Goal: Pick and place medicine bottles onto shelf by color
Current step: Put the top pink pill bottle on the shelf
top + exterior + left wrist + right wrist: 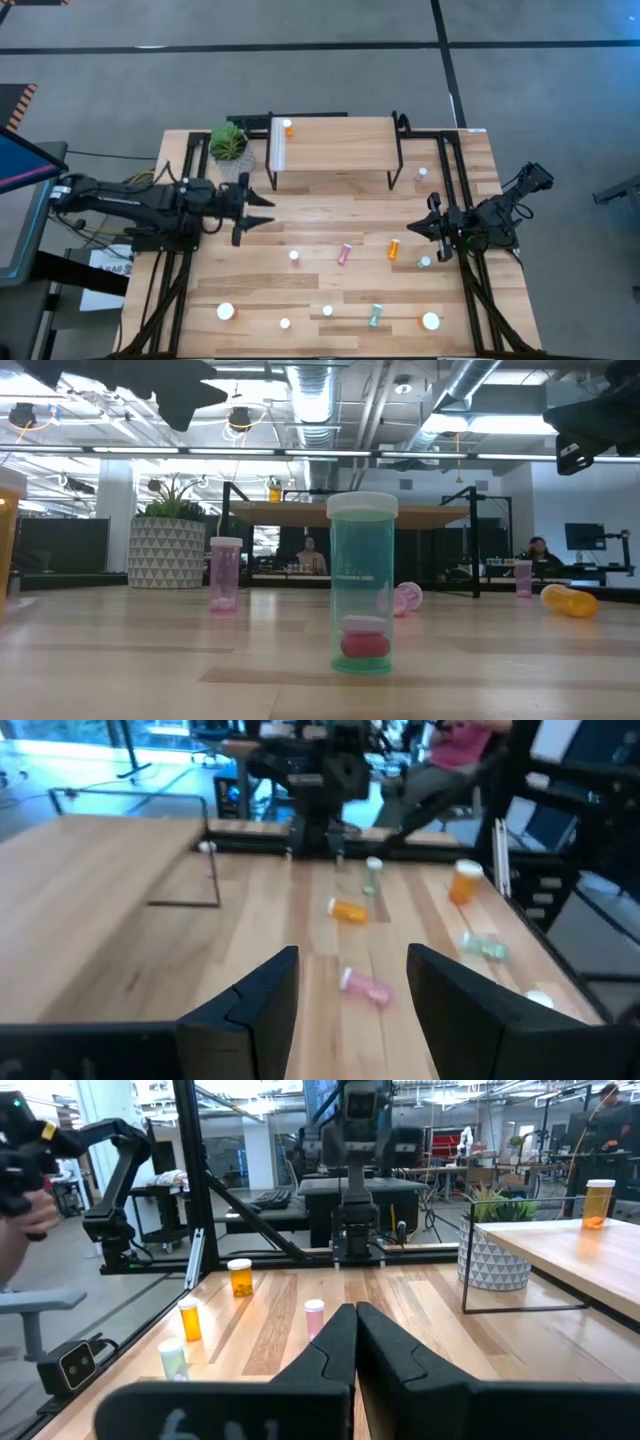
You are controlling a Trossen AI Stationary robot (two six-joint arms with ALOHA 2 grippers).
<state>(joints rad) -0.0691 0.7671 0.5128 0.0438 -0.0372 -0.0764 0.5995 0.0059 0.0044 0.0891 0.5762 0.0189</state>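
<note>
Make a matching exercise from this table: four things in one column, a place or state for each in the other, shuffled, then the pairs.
Things
1. orange bottle with white cap
2. potted plant
3. left gripper
4. right gripper

Places or states
A. shut, near the table's right edge
B. standing on the shelf, by its white strip
C. open and empty, in front of the shelf
D. on the table beside the shelf's left end

Pairs: 1-B, 2-D, 3-C, 4-A
</note>
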